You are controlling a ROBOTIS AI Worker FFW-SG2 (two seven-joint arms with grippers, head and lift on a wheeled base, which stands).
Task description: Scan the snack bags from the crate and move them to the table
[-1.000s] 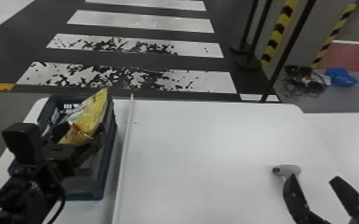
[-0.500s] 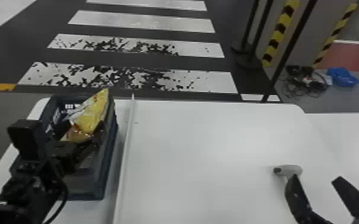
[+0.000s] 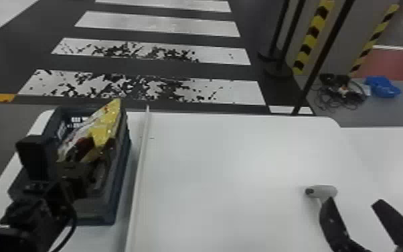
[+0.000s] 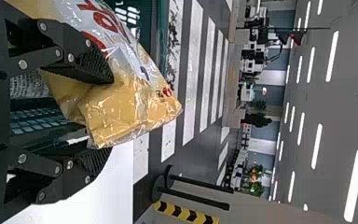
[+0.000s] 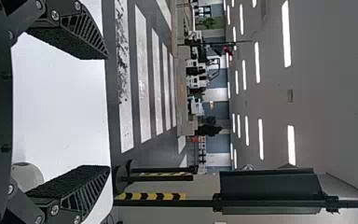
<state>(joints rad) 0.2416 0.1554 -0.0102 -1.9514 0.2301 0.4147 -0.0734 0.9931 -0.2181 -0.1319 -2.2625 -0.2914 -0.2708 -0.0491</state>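
In the head view my left gripper [image 3: 90,164] is over the dark blue crate [image 3: 122,174], by a yellow and white snack bag [image 3: 105,125] leaning up inside it. The left wrist view has my left gripper [image 4: 111,116] open, the glossy bag [image 4: 130,100] against one finger and reaching into the gap; the other finger stands apart from most of it. My right gripper [image 3: 353,202] is open above the table at the right, nothing between its fingers. Beside it lies a grey-white scanner [image 3: 324,191]. In the right wrist view the open right gripper [image 5: 107,113] is near the scanner [image 5: 28,176].
A thin pale strip [image 3: 139,167] runs along the white table [image 3: 231,167] just right of the crate. Beyond the table's far edge are a striped floor, dark posts [image 3: 324,55], cables and a blue bag [image 3: 382,86].
My left wrist has shifted slightly to the right over the crate, and its hand has turned a little. The bag's upper tip has hardly moved. My right gripper keeps its place.
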